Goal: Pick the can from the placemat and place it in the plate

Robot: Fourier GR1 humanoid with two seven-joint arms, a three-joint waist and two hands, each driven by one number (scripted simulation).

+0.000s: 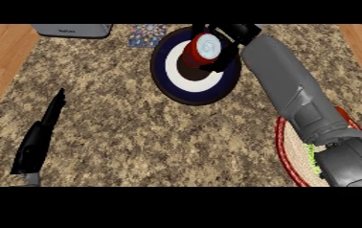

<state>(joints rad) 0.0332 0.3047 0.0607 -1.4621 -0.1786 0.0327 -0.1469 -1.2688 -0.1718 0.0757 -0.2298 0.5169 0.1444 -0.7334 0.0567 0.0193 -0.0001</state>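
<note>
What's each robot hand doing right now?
Left robot hand: open, resting at the lower left, holding nothing.
Right robot hand: closed around the can, over the plate.

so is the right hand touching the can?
Touching. Head view shows the right hand with fingers curled round the red can over the plate.

The surface [127, 121] looks like speckled brown granite between wood-grained strips, the can [201, 51] has a red body and pale metallic lid, the plate [170, 85] looks smooth and glazed, and the red-rimmed placemat [288, 148] looks woven and matt.
</note>
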